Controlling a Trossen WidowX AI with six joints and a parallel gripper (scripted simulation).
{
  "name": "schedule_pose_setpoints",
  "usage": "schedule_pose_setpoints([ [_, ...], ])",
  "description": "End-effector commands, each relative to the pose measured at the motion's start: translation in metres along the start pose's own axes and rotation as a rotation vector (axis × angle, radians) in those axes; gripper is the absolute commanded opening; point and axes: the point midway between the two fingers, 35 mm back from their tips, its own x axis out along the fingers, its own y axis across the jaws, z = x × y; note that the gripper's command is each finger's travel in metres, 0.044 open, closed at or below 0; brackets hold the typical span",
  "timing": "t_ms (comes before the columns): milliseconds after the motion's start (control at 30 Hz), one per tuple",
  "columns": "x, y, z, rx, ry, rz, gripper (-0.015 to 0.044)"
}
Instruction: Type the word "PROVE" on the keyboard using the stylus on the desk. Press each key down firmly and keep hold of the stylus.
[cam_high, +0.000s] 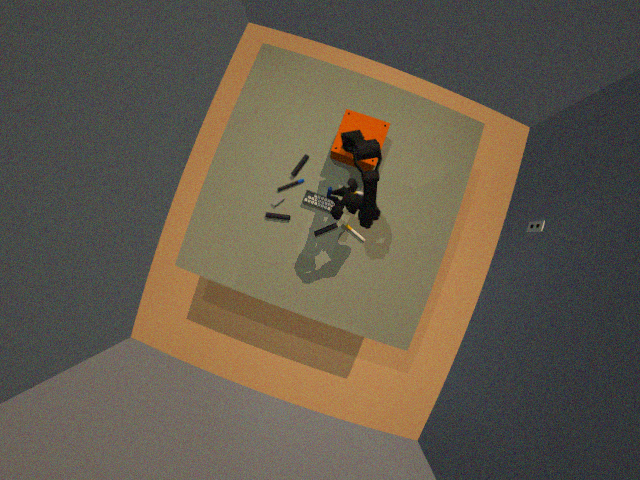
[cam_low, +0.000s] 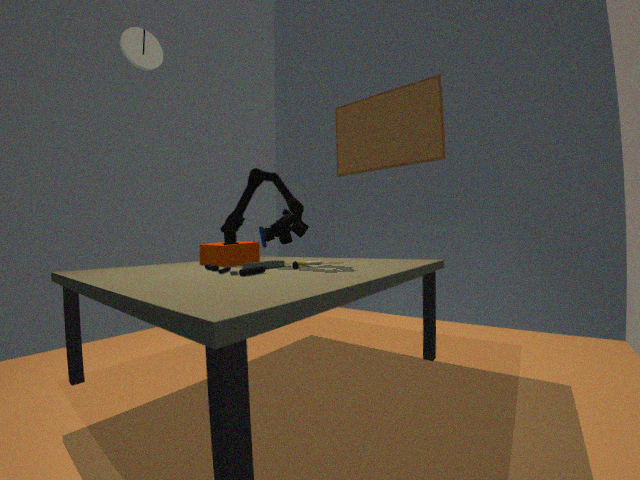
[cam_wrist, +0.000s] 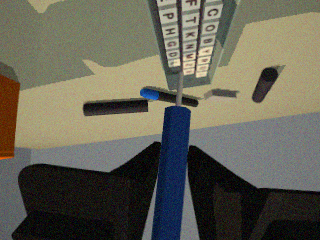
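The stylus is found grasped between the fingers, its blue barrel held along the line of the grip and its thin grey tip pointing outward. It is carried above the desk, and no contact with the desk is seen.

The keyboard lies on the desk, partly covered by the arm in the top view. In the wrist view the tip overlaps the near end of the key rows, but the stylus is judged to be raised over them and strongly tilted. No key is seen to be pressed.

The step in hand is judged to be the bringing of the stylus to a key. Which letters of "PROVE" have been typed cannot be established. For the next move, the tip should be turned downward and lined up over the centre of the wanted key, then pushed down firmly and lifted straight, with the grip maintained. If the present slant were kept, a neighbouring key could be struck or the barrel could be twisted in the grip.
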Motion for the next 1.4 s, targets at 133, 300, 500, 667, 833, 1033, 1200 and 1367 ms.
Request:
schedule_pose_setpoints([
  [133,-0.01,-0.009,0.002,-0.266,0.049,-0.025,0.0],
  [300,-0.008,-0.008,0.005,-0.266,0.049,-0.025,0.0],
  [500,0.007,-0.001,0.026,-0.266,0.05,-0.025,0.0],
  [667,0.01,0.001,0.029,-0.266,0.05,-0.025,0.0],
  [833,0.01,0.001,0.029,-0.266,0.05,-0.025,0.0],
  [1033,0.01,0.001,0.029,-0.266,0.05,-0.025,0.0],
  [1200,0.009,-0.002,0.031,-0.266,0.049,-0.025,0.0081],
  [1367,0.009,-0.002,0.032,-0.266,0.049,-0.025,0.0081],
])
